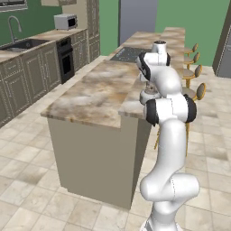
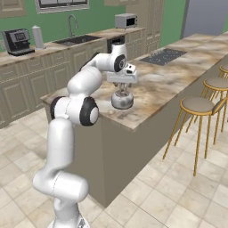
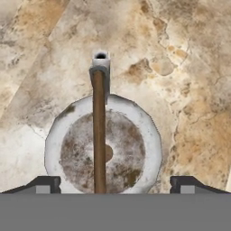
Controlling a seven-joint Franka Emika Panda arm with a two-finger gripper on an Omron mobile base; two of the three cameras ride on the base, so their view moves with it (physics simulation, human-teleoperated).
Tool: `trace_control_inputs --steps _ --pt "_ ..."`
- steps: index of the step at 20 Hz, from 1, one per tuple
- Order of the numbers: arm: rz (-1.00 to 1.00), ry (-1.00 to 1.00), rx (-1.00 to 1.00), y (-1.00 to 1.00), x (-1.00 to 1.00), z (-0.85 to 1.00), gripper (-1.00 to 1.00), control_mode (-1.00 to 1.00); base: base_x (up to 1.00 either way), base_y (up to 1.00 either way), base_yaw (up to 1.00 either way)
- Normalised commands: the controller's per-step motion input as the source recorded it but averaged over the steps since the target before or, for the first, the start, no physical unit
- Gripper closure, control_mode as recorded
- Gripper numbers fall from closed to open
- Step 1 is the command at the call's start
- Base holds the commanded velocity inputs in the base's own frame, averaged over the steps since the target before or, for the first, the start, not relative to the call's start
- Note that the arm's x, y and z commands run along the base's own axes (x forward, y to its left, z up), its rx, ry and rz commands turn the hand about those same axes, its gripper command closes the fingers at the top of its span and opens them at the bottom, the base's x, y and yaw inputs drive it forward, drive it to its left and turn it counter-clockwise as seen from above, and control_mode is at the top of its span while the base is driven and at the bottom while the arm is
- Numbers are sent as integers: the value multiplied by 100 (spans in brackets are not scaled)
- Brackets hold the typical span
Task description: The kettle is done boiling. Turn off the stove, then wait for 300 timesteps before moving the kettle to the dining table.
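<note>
1. Your small squat silvery metal kettle (image 2: 122, 99) with the thin arched handle (image 3: 99, 135) stands upright on the long raised beige-brown veined marble dining table (image 2: 160, 91), near its near end and close to the edge on the stool side. From the pictures, the move looks done.
2. Your two-finger gripper (image 2: 121, 86) hangs directly above the kettle. In the hand view its dark finger tips (image 3: 45, 184) stand spread wide, one on each side of the handle and clear of it, so nothing is pinched.
3. The flat dark grey cooktop stove (image 2: 163, 56) lies well apart, farther along the lower island top, with no kettle on it. You cannot read its knobs at this size, so whether it is off is not shown.
4. Round stools (image 2: 197, 106) line the table's outer side, just beside the kettle's end.
5. What seems left: lift the arm straight up without catching the handle.
</note>
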Motion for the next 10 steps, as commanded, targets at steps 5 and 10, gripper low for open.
trace_control_inputs --steps 5,10 --pt "0 0 1 0 0 0 -100 -100 0 0 0" --pt "0 -1 0 0 0 22 -100 -100 0 0 0"
